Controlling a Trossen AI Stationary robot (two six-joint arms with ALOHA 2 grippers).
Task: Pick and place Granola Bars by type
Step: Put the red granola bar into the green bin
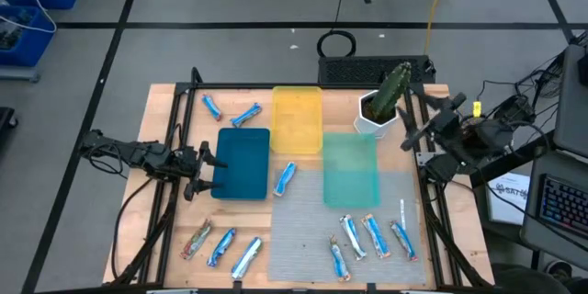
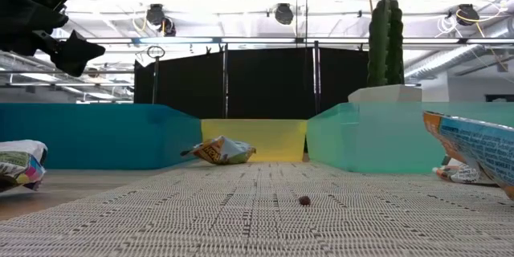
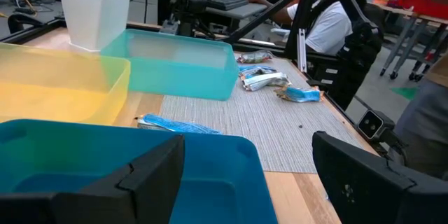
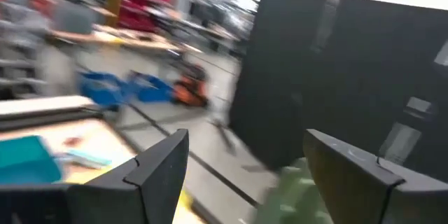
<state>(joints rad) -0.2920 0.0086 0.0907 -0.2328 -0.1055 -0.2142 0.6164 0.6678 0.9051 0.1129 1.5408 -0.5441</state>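
Granola bars lie scattered on the table. Two blue ones are at the far left, and one lies between the blue tray and the teal tray. A reddish-brown one and two blue ones sit near left; several sit near right. The yellow tray stands at the far middle. My left gripper is open at the blue tray's left edge. My right gripper is open and raised at the table's right side, beside the plant, with nothing between its fingers.
A cactus in a white pot stands at the far right, close to my right gripper. A grey woven mat covers the near middle. Black frame posts run along the table's left and right sides.
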